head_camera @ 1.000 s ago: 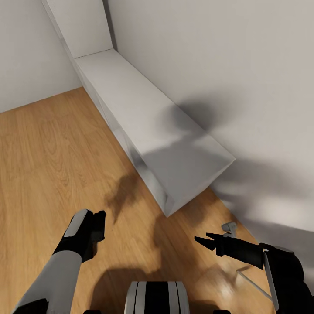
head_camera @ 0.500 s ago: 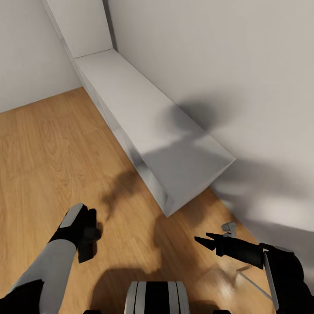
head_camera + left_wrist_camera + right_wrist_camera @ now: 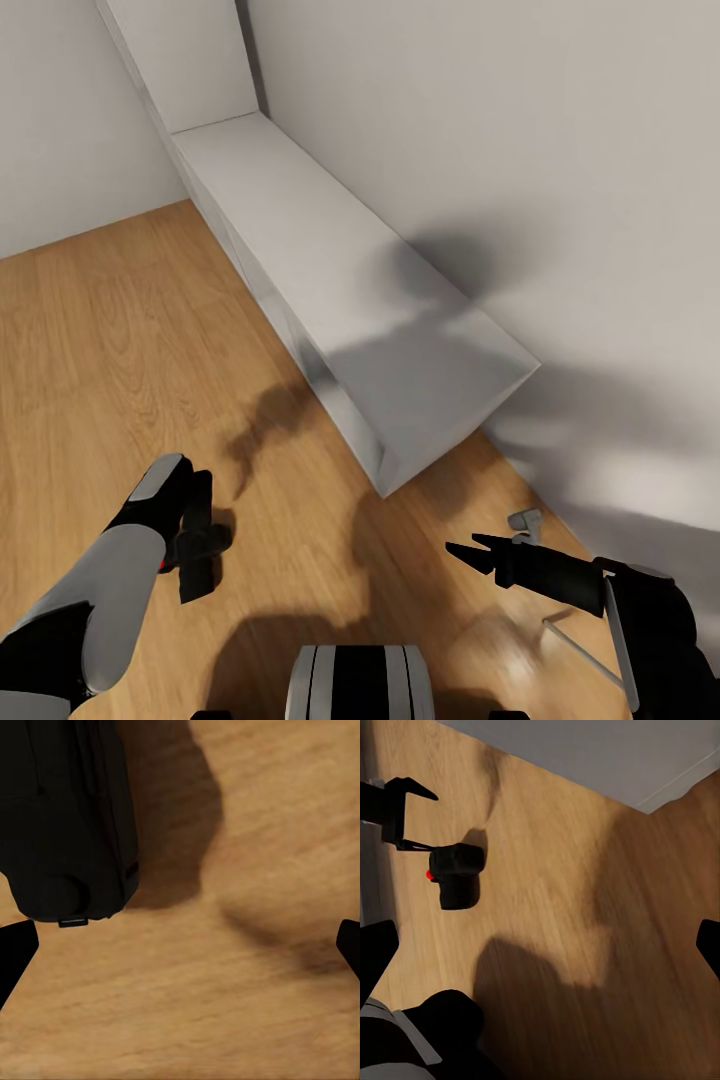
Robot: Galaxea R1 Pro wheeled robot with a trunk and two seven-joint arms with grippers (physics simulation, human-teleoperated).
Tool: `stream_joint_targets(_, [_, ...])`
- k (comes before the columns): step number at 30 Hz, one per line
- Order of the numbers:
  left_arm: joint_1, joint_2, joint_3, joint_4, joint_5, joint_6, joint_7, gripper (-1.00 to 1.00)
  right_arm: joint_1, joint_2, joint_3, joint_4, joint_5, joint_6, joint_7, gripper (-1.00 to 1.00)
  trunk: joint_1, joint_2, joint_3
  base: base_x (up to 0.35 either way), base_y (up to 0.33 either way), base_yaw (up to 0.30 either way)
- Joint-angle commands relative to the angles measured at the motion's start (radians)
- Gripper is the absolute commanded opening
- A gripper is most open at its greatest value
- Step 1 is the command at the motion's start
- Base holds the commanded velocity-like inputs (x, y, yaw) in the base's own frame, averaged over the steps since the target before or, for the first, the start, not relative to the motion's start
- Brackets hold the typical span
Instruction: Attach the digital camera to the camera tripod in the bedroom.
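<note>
Head view: my left gripper hangs low over the wood floor, fingers pointing down beside the digital camera, red dot showing. I cannot tell here whether it grips. Right gripper has its jaws parted, holding nothing. A low white shelf runs along the wall.

Left wrist view: jaws spread wide; camera lies on the floor ahead, not between the fingertips.

Right wrist view: camera on the floor just beside the left gripper; right jaws wide.
</note>
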Motion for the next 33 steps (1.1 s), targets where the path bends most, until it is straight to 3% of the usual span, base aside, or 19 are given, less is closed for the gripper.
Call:
stream_joint_targets(1, [0.0,0.0,0.0,-0.001,0.009,-0.008,0.002,1.0,-0.001,0.0,-0.001,-0.001,0.009,0.006,0.01,1.0,0.0,0.0,-0.001,0.0,0.0,0.0])
stream_joint_targets(13, [-0.001,-0.002,0.001,0.02,0.012,-0.028,0.002,1.0,-0.001,0.001,-0.001,-0.001,0.009,0.006,0.01,1.0,0.0,0.0,-0.001,0.0,0.0,0.0])
stream_joint_targets(21, [-0.001,-0.002,0.003,0.054,0.018,-0.106,0.002,1.0,-0.001,0.001,-0.001,-0.001,0.009,0.006,0.01,1.0,0.0,0.0,-0.001,0.0,0.0,0.0])
stream_joint_targets(27, [-0.001,0.003,0.003,0.089,0.062,-0.136,0.0,1.0,-0.001,0.001,-0.001,-0.001,0.009,0.006,0.01,1.0,0.0,0.0,-0.001,0.0,0.0,0.0])
stream_joint_targets(29, [-0.001,0.005,0.003,0.098,0.093,-0.141,-0.006,1.0,-0.001,0.001,0.0,-0.001,0.009,0.006,0.01,1.0,0.0,0.0,-0.001,0.0,0.0,0.0])
stream_joint_targets(33, [-0.001,0.005,0.003,0.1,0.104,-0.143,-0.011,1.0,-0.001,0.001,0.0,-0.001,0.01,0.006,0.01,1.0,0.0,0.0,-0.001,0.0,0.0,0.0])
